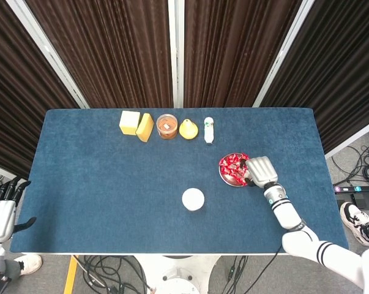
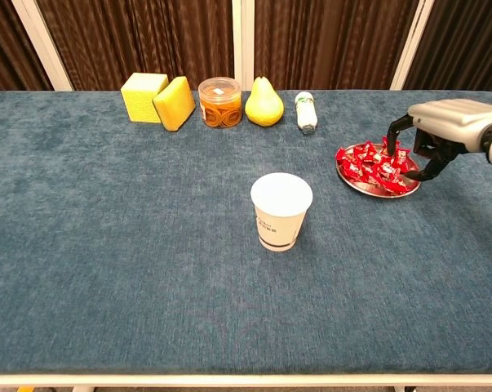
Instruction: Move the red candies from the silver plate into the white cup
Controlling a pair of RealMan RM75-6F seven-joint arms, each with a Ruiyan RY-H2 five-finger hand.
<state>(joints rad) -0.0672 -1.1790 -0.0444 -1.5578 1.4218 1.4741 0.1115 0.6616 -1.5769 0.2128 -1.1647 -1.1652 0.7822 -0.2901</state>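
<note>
Red pile: the red candies (image 2: 375, 166) sit heaped on the silver plate (image 2: 353, 183), right of centre on the blue table (image 2: 148, 245).
Plate position: it lies well right of the white cup (image 2: 281, 210) and in front of the small white bottle (image 2: 306, 111).
Cup: upright, mouth open to the ceiling, long axis vertical, standing alone near the table's middle front.
Right hand: the right hand (image 2: 441, 131) hangs over the plate's right edge, dark fingers (image 2: 394, 135) curled downward and spread apart over the candies.
Grip: the fingertips touch the candies; whether they have hold of one, I cannot tell; the palm covers that spot from above and the chest view is too small.
Hidden: from the head view the right hand (image 1: 260, 169) blocks the plate's right rim.
Cut off: the right forearm runs out of the chest view's right edge.
Left hand: the left hand (image 1: 2, 213) shows only in the head view, off the table's left front corner, fingers pointing up and parted, holding nothing.
Back row: two yellow blocks (image 2: 160, 99), an orange-filled jar (image 2: 219, 101) and a yellow pear (image 2: 263, 102) line the far edge.
</note>
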